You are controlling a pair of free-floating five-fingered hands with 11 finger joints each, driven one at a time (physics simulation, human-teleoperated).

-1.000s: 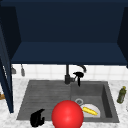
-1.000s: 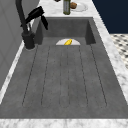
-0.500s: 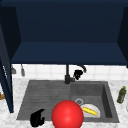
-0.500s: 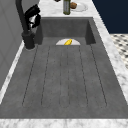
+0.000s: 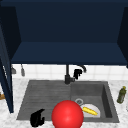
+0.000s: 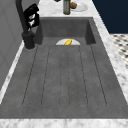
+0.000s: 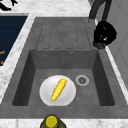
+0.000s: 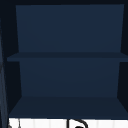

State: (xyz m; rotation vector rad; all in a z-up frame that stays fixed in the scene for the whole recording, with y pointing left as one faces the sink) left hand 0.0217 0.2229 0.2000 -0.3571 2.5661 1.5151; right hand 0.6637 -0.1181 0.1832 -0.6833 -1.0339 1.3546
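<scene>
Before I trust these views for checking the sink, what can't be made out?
- Front view: the red ball covers part of the plate under the corn.
- Whether the right robot hand touches the faucet.
- Left side view: the basin's edge hides most of the plate.
- Right side view: the bottle is cut off by the bottom edge.

Two matte black hands point(image 5: 37, 118), seemingly unmarked

The front view faces the sink point(image 5: 110, 100) head-on from above. The side views look along it from each end, sharing the tap point(image 6: 23, 22). The upper view faces the cabinet point(image 8: 67, 75).
</scene>
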